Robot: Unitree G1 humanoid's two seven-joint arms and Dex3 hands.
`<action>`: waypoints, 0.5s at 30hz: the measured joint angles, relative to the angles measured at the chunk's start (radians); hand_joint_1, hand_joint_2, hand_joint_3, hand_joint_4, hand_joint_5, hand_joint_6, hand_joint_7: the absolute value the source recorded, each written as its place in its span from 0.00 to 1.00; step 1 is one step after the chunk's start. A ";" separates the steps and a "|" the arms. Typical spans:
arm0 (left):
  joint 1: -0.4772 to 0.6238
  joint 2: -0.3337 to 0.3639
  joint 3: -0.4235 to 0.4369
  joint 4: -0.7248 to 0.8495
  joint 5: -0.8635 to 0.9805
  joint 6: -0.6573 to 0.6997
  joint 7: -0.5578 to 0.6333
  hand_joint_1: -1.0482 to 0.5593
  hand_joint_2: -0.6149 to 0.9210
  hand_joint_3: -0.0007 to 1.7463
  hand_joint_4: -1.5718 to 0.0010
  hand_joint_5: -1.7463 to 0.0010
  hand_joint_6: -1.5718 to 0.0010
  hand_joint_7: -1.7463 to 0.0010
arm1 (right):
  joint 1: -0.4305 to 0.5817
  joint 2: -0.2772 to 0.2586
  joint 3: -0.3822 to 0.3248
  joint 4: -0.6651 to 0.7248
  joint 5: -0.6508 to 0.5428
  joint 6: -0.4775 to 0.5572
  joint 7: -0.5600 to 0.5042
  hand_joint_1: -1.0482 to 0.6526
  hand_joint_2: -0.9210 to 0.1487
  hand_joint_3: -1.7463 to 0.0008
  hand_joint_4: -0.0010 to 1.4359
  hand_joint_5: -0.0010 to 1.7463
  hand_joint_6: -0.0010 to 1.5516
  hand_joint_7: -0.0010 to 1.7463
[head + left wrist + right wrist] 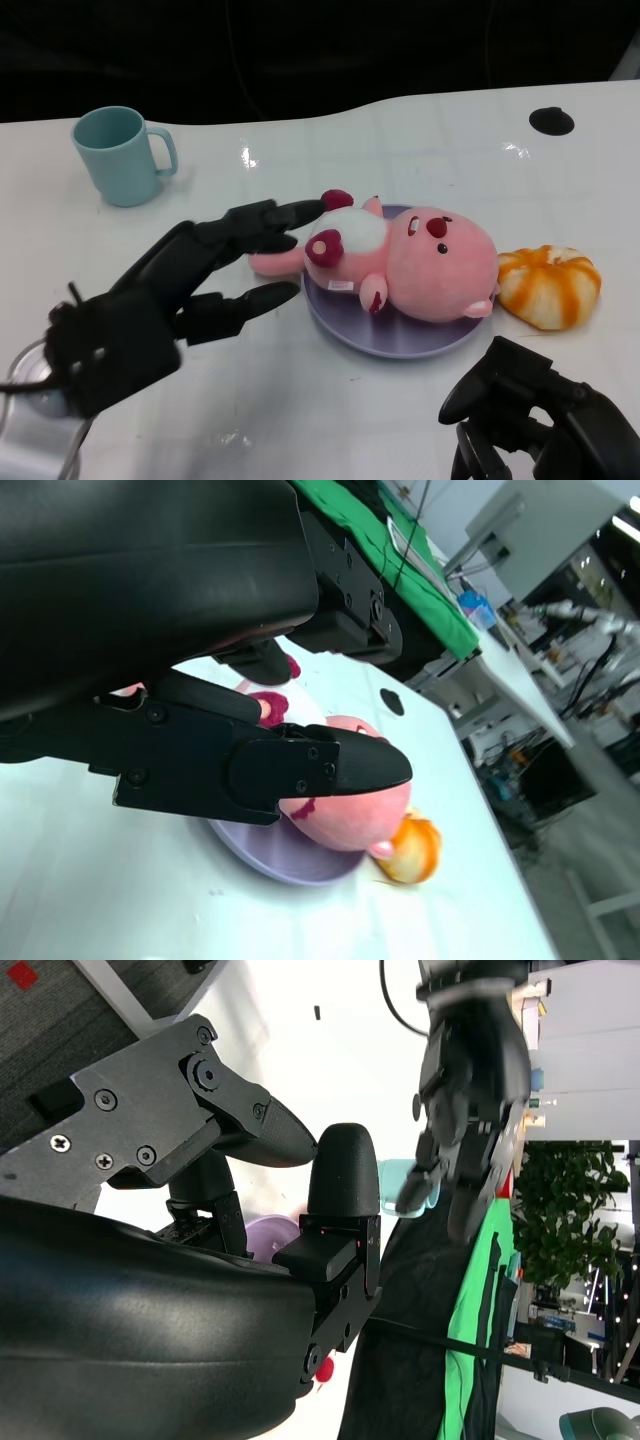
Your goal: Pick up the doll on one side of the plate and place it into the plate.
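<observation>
— What sat in the plate [345, 330]?

— The pink doll [420, 262] lay on its back in the lavender plate, head toward three o'clock, its tail spilling over the rim at nine o'clock onto the white worktop [300, 420]. The left wrist view showed the same: the doll's round head on the purple dish.

— And the other container?

— A teal mug [120, 155] stood upright, well apart at the plate's ten o'clock, handle pointing toward three o'clock. I could not tell what was inside it.

— Anything beside the plate?

— An orange-and-white plush pumpkin [548, 285] lay just beside the rim at three o'clock, near the doll's head.

— How was the left hand [170, 300] posed?

— It reached in from eight o'clock with its fingers [270, 218] spread apart and gripping nothing; the upper tips were at the doll's raised foot, the lower ones lay just short of the rim.

— The right hand [540, 415]?

— Low at the plate's five o'clock, off the plate, fingers curled inward around nothing.
</observation>
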 measured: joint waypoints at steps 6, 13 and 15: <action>0.143 -0.025 0.064 -0.145 -0.144 0.115 0.003 0.56 0.88 0.34 0.55 0.39 0.45 0.76 | -0.001 0.000 0.004 0.000 -0.004 0.001 -0.007 0.47 0.30 0.37 0.43 1.00 0.33 0.88; 0.303 -0.067 0.097 -0.317 -0.235 0.333 0.063 0.62 0.73 0.67 0.53 0.20 0.51 0.47 | -0.001 0.000 0.006 0.000 -0.004 0.002 -0.008 0.47 0.30 0.36 0.42 1.00 0.32 0.87; 0.330 -0.067 0.102 -0.357 -0.246 0.382 0.072 0.64 0.74 0.69 0.54 0.15 0.53 0.41 | -0.001 0.000 0.006 0.000 -0.005 0.003 -0.009 0.47 0.30 0.36 0.43 1.00 0.33 0.88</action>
